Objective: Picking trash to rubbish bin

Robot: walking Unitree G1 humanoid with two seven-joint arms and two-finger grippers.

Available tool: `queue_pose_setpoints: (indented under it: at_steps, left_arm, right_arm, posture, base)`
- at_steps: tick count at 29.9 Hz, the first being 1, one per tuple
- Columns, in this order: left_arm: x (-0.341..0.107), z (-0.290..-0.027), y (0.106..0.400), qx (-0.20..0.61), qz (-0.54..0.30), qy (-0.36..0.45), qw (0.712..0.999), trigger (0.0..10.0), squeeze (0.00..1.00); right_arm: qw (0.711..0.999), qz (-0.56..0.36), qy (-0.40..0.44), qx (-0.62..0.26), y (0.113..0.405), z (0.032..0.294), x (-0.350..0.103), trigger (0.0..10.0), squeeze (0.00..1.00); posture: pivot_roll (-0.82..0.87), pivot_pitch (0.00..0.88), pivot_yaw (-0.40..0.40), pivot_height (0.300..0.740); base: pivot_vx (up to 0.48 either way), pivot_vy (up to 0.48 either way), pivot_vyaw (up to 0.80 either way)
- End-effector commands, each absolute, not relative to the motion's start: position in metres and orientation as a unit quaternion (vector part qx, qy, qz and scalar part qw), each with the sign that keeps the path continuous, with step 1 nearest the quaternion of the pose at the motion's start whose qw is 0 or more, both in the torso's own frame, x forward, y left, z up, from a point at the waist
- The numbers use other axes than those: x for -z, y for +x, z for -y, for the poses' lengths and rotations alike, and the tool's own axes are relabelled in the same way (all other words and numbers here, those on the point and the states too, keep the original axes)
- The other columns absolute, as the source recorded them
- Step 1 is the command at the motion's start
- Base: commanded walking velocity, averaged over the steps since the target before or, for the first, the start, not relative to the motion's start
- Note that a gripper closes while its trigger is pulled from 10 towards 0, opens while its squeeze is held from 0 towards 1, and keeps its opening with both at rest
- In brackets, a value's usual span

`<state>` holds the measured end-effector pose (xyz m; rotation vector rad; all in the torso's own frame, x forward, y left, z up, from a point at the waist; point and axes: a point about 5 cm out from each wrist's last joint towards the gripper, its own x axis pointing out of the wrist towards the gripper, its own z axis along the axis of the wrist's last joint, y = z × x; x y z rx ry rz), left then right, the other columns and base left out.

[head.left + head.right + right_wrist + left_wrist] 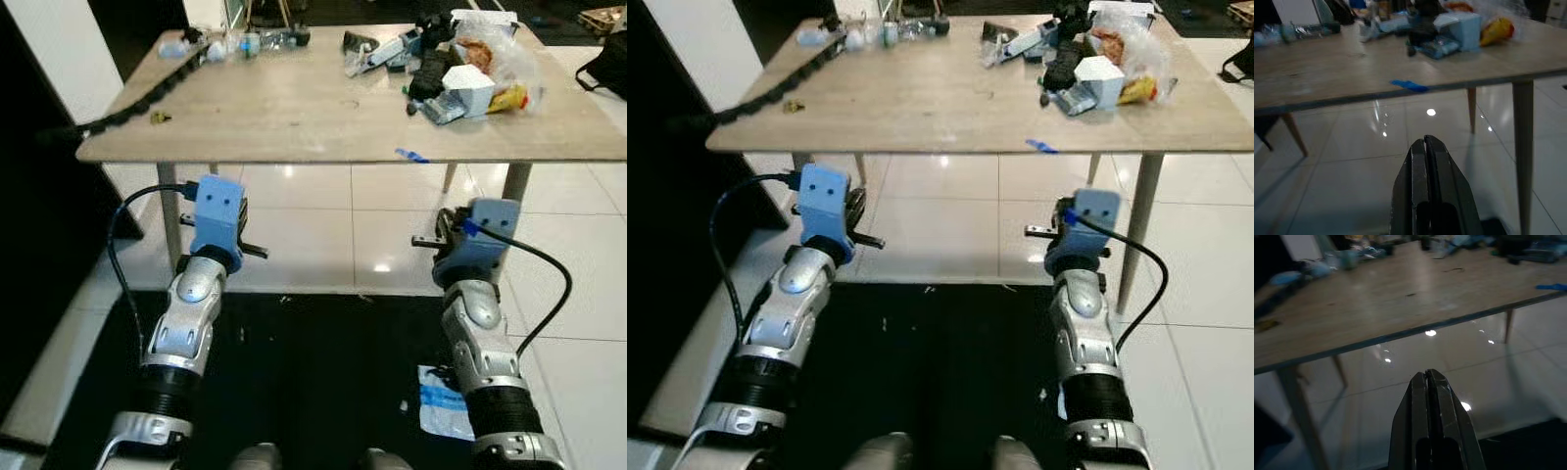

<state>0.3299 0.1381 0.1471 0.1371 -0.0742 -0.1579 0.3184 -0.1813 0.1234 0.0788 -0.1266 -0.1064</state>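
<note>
On table (pixel 294 108), trash pile (pixel 468 73) beyond right gripper (pixel 1425 142); both grippers closed, empty.

The right pincer (pixel 1425 147), fingers pressed together, points below the cluttered table (pixel 1327 73) edge.

wooden table (pixel 294 108), black cable chain (pixel 147 96) on it, white tiled floor (pixel 323 235), black mat (pixel 313 372)

We see light wooden table (pixel 294 108) across upper frame, slim legs below. Glossy pale tiled floor (pixel 323 245) mirrors ceiling lights at centre. Black mat (pixel 313 372) fills lower centre. White wall (pixel 59 49) upper left, dark gap beside it.
</note>
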Motion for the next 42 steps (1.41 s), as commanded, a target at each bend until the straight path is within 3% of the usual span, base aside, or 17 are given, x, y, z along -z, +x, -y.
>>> queue_pose_setpoints:
  at_steps: [1, 42]
  left_arm:
    - [-0.144, -0.139, 0.329, 0.079, 0.027, 0.069, 0.994, 10.0, 0.00]
    - [-0.156, -0.131, 0.323, 0.101, 0.042, 0.066, 0.992, 10.0, 0.00]
  right_arm:
    - [0.996, 0.056, 0.041, 0.057, 0.317, 0.183, -0.121, 10.0, 0.00]
    - [0.993, 0.106, 0.017, 0.053, 0.324, 0.193, -0.151, 10.0, 0.00]
  posture:
    - [-0.02, 0.069, 0.053, 0.740]
    - [-0.02, 0.059, 0.040, 0.740]
  base:
    - [0.274, 0.000, 0.00]
    - [0.275, 0.000, 0.00]
